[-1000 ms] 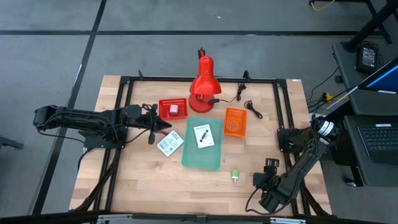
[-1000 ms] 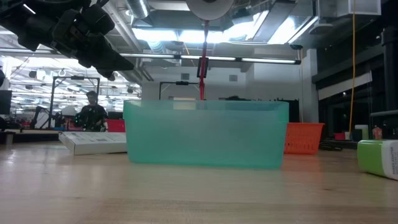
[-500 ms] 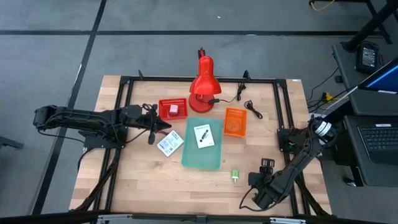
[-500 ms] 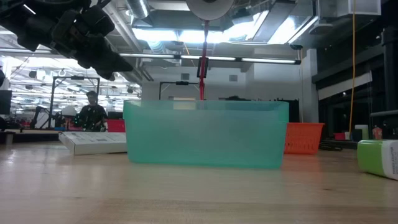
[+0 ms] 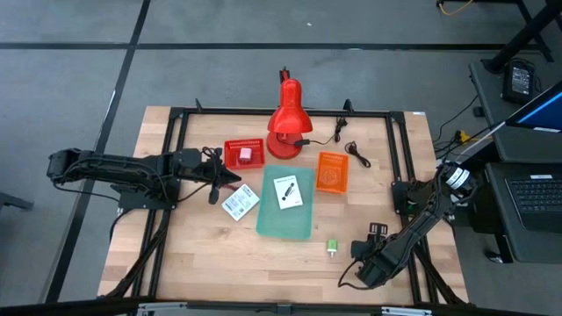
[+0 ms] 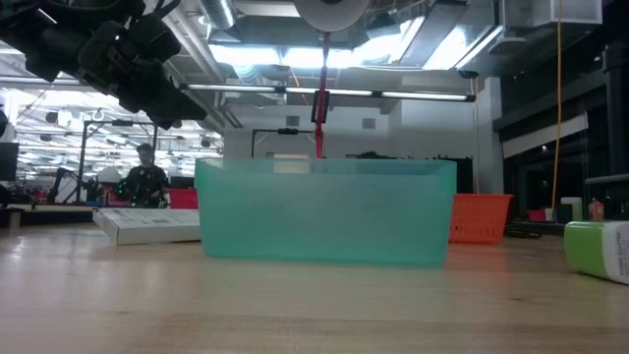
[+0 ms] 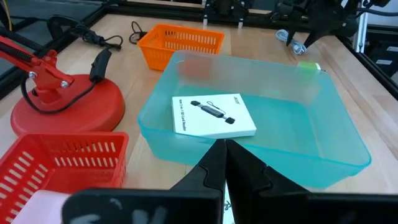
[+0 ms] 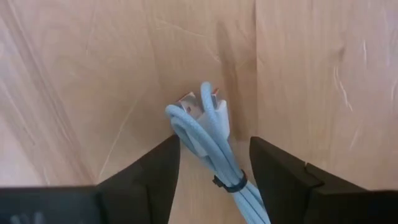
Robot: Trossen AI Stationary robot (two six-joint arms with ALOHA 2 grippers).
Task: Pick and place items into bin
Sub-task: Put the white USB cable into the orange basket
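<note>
The right pincer (image 8: pixel 214 180) has slid in, part open around the pale blue cable (image 8: pixel 208 140). It should drop straight, then squeeze.

Your green block (image 6: pixel 601 250) runs off the low view's edge, the pale blue cable bundle (image 8: pixel 214 158) drops out of the right wrist view's frame.

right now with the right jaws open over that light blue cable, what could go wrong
The right gripper straddles only the bundled end of the light blue cable, which lies flat on the table; closing may catch one loop and let the rest slip out. The fingertips sit close to the wood and could scrape it. The teal bin is some way off, so a loose cable might drop short.
</note>
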